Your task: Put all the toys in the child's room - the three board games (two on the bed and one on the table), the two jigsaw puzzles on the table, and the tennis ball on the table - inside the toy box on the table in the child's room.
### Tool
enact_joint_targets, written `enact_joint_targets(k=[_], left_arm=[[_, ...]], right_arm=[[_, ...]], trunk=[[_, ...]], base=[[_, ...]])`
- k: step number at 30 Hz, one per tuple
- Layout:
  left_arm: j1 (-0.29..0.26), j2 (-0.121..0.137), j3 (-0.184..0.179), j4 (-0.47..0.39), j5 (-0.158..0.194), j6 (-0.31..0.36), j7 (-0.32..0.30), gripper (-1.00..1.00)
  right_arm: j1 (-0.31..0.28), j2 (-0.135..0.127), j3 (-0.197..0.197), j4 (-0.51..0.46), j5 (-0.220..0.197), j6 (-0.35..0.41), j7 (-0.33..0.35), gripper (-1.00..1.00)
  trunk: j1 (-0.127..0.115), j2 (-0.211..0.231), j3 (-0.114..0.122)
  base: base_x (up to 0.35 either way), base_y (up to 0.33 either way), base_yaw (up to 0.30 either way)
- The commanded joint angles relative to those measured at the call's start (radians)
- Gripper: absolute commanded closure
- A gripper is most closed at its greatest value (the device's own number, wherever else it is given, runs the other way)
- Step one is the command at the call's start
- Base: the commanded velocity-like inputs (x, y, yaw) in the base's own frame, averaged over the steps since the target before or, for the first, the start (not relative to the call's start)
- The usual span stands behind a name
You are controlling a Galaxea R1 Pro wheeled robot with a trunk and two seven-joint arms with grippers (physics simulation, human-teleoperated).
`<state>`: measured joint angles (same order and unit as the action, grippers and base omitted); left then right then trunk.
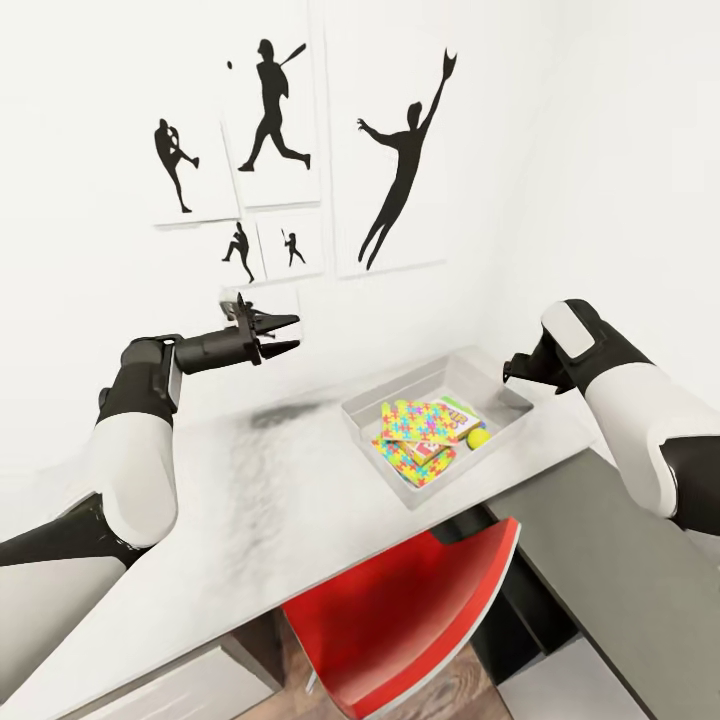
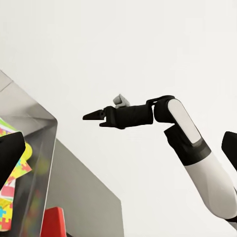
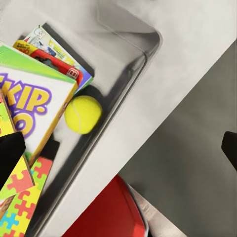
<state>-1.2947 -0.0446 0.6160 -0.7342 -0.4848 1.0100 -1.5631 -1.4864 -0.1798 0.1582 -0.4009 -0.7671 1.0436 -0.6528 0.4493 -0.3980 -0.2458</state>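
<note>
Though partly hidden under puzzles (image 1: 415, 440), board games (image 3: 34, 98) and tennis ball (image 3: 83, 114) inside toy box (image 1: 505, 395); both arms' fingers (image 1: 275, 335) spread, empty.

The light is bright and soft in every view, and the white wall (image 1: 560, 150) looks almost washed out. A fuzzy dark shadow lies on the table (image 1: 300, 480) right under the left gripper (image 1: 283, 335). The tennis ball (image 3: 83, 114) casts a small dark shadow beside it, below the right arm. The head view bends at its edges. In the wrist views, the nearest finger tips look dark and soft.
</note>
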Motion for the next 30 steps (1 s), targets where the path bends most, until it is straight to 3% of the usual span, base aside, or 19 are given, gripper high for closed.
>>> enact_joint_targets(k=[1,14,30], left_arm=[[-0.002,-0.001,0.005,-0.001,-0.011,0.01,-0.008,-1.0],[-0.002,-0.001,0.006,-0.001,-0.011,0.011,-0.008,-1.0],[-0.002,-0.001,0.003,-0.001,-0.011,0.011,-0.008,-1.0]], right_arm=[[-0.001,-0.001,0.007,-0.001,-0.011,0.004,-0.007,-1.0],[0.003,-0.001,-0.02,-0.001,-0.01,0.004,-0.008,-1.0],[0.0,-0.001,-0.025,-0.001,-0.009,0.003,-0.008,-1.0]], trunk=[[0.001,-0.002,0.0],[0.001,-0.002,0.021],[0.001,-0.002,0.043]], base=[[-0.017,0.0,0.0],[-0.085,0.0,-0.01],[-0.004,0.0,-0.047]])
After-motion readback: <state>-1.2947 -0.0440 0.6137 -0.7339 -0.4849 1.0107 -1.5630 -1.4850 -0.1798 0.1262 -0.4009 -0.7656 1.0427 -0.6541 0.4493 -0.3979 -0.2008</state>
